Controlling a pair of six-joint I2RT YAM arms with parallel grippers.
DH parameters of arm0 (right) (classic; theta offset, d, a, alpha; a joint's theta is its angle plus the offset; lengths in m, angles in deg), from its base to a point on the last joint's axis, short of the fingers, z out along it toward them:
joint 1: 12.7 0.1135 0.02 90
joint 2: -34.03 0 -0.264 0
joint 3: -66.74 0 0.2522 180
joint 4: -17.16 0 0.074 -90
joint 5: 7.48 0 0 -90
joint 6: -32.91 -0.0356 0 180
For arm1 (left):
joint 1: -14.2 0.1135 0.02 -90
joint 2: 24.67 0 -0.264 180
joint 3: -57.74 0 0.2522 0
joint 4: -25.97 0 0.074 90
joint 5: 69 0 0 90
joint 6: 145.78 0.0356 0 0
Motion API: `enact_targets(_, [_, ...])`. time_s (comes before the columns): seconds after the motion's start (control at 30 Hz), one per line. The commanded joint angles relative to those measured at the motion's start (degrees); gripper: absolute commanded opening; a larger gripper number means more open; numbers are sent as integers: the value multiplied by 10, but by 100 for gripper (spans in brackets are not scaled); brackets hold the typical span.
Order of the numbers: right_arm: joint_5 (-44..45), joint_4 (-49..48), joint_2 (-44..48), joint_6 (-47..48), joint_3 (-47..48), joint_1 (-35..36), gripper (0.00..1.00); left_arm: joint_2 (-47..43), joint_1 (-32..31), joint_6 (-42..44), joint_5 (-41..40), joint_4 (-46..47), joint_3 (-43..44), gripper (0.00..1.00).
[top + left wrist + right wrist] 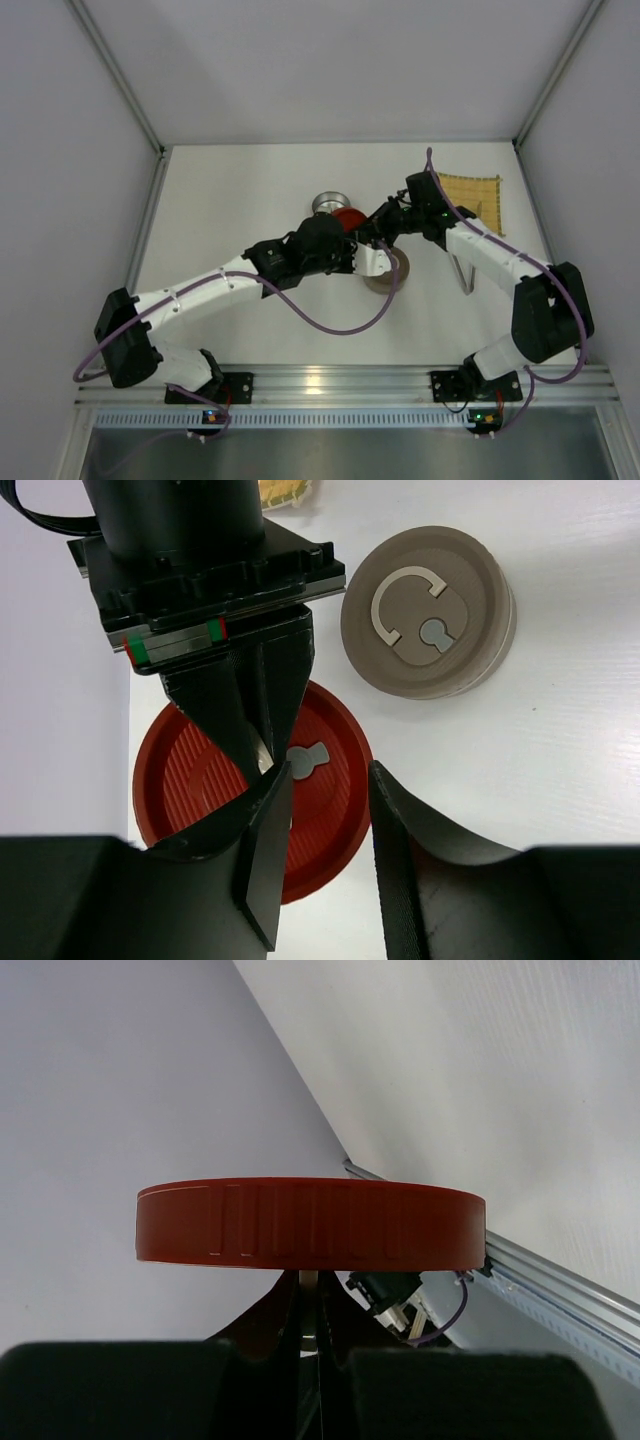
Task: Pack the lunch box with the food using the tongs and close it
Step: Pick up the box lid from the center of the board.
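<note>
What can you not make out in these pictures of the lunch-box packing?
Food: seen in no view; top view, the left arm and red lid partly cover the tin.
Tongs: top view, upper end under the right arm.
Yellow mat: left wrist view, cut by the top edge.

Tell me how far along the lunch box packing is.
Done: nothing I can confirm; the silver tin's inside is hidden. In hand: the right gripper is shut on the red lid's ring handle, holding it up; the left gripper stands open close to it. Left: the tongs lie unused on the table, the beige lid is off, and packing and closing remain.
</note>
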Motion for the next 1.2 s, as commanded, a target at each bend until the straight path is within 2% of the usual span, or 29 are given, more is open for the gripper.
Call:
enact_targets(0.0, [-22, -30, 29, -20, 1, 8, 0, 5, -3, -2, -8, 23, 26, 41])
enact_targets(0.13, [-27, -25, 37, -14, -7, 7, 0, -1, -2, 1, -50, 35, 18, 39])
enact_targets(0.23, [-27, -24, 40, -12, -9, 8, 0, -12, -2, 5, -63, 36, 9, 34])
enact_targets(0.37, [-27, -25, 40, -14, -11, 8, 0, -32, -1, 17, -76, 40, -7, 33])
enact_targets(0.67, [-27, -30, 36, -14, -10, 8, 0, -62, 3, 29, -72, 56, -34, 35])
enact_targets(1.17, [-36, -35, 39, -16, -13, 7, 0, -31, 8, 40, -48, 51, -29, 33])
